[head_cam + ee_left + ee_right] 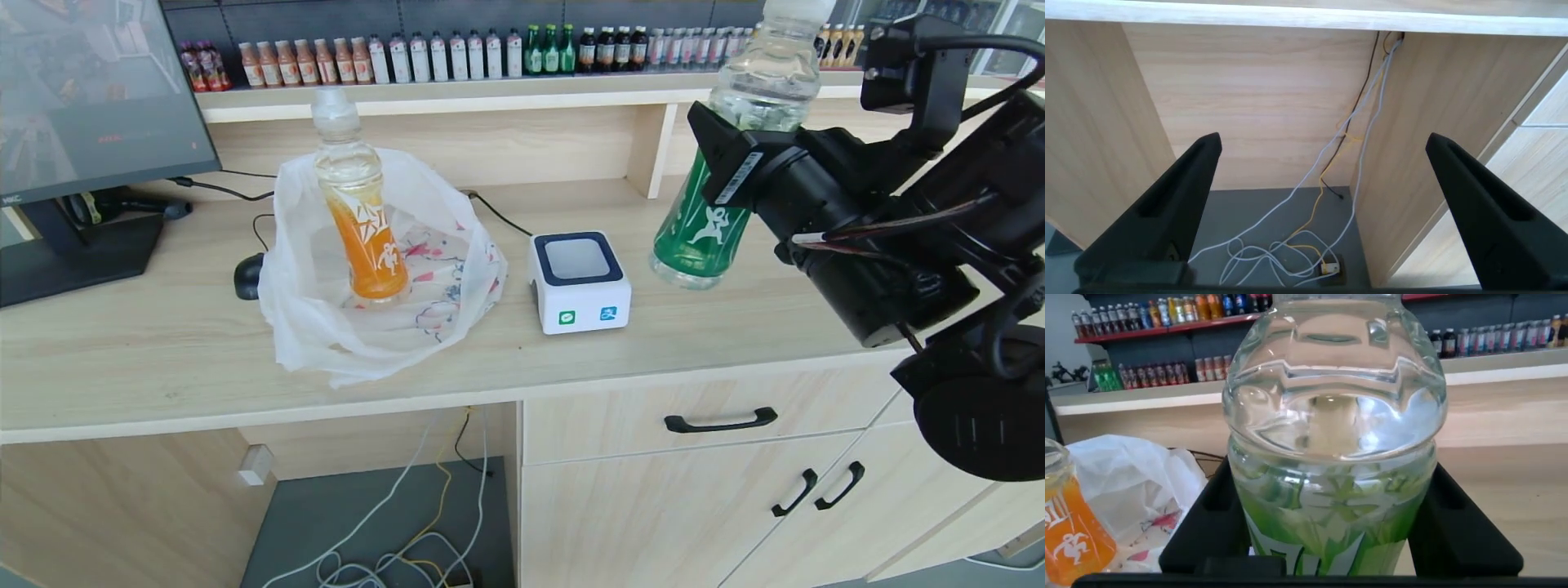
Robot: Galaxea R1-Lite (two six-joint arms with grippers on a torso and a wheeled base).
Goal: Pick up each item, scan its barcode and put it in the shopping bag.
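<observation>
bottle (363,229) in bag (461,273) — scanner (580,282) just right

The scanner (580,282) front carries one green and one blue icon.

The right arm (898,220) is holding itself raised, its wrist angling the claw up and to the left. The right gripper (739,151) is clamping its black fingers (1200,531) on either side of the green bottle (698,233), which is standing nearly upright between them, base hanging below the claw and clear neck rising above it. The left gripper (1323,204) is holding its two prongs (1167,212) spread wide, gripping nothing.
</observation>
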